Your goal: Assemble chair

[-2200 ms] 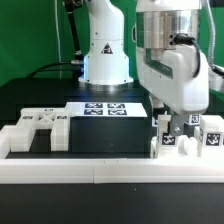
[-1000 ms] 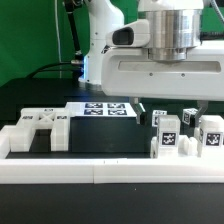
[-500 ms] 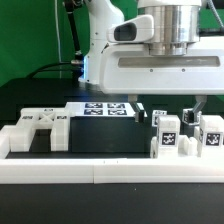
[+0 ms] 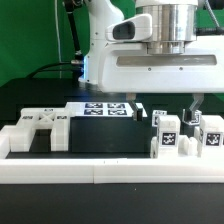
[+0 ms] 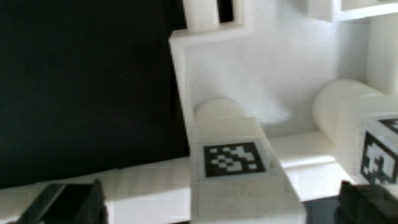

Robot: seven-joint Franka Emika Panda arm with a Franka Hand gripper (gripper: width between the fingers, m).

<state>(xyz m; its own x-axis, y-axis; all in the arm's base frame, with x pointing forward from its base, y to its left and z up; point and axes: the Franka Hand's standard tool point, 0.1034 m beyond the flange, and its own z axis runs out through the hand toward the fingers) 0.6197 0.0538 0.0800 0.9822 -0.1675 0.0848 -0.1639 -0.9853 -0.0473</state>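
The chair's white pieces lie apart on the black table. A tagged post (image 4: 168, 136) and a second tagged block (image 4: 210, 135) stand at the exterior view's right, and a slab with cutouts (image 4: 36, 130) lies at its left. My gripper (image 4: 168, 108) hangs open just above the post, one finger on each side, touching nothing. In the wrist view the post (image 5: 228, 158) sits between the dark fingertips (image 5: 63, 205), midway in my gripper (image 5: 214, 204), with another tagged piece (image 5: 381, 148) beside it and a white slab (image 5: 249, 60) beyond.
The marker board (image 4: 105, 108) lies flat behind the pieces, before the arm's base. A long white border rail (image 4: 100, 172) runs along the table's front edge. Green backdrop behind.
Since the earliest frame the hand has stayed at about the same height over the right-hand pieces and turned broadside, jaws wide. Over the last second it has barely shifted.
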